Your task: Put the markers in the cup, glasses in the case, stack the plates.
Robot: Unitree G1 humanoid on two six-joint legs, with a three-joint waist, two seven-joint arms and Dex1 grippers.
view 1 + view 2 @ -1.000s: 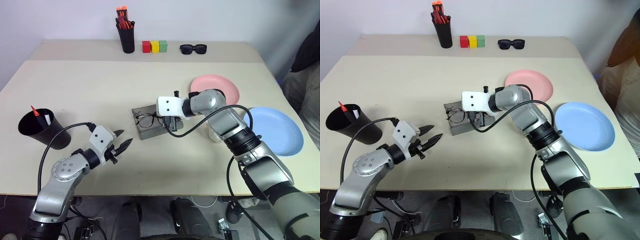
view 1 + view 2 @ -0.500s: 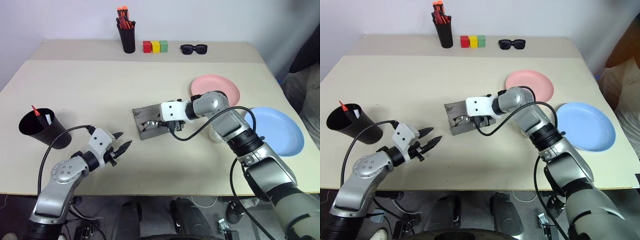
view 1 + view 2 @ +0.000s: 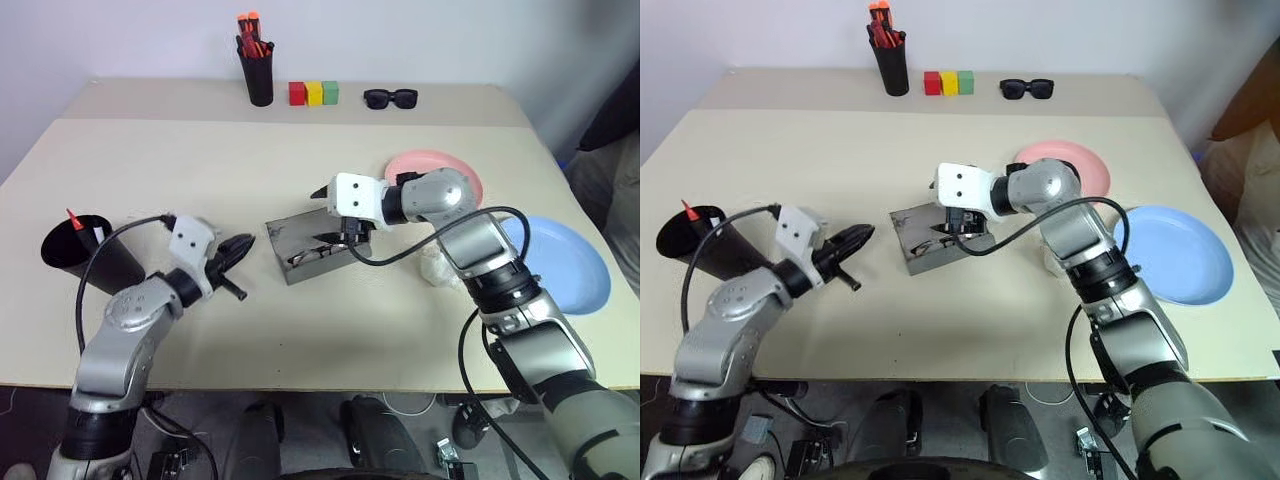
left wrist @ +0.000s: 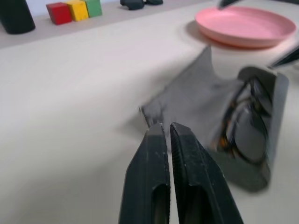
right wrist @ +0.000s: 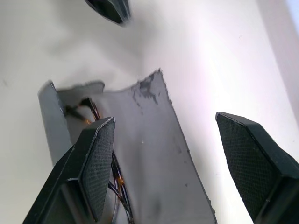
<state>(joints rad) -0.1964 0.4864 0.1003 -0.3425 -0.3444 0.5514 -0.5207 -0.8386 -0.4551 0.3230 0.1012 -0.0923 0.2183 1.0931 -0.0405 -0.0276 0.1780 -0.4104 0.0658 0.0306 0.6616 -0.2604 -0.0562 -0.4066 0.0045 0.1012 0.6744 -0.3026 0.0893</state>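
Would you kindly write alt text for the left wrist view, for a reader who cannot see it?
The shut left gripper points at an open grey case on a beige table, with the wire-rimmed glasses lying inside it. Behind are a pink plate and red, yellow and green blocks.

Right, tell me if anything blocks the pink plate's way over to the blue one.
Nothing on the table lies between the pink plate and the blue plate, which sit apart. But the right arm reaches across above that gap, toward the open case, so the arm itself would have to clear first.
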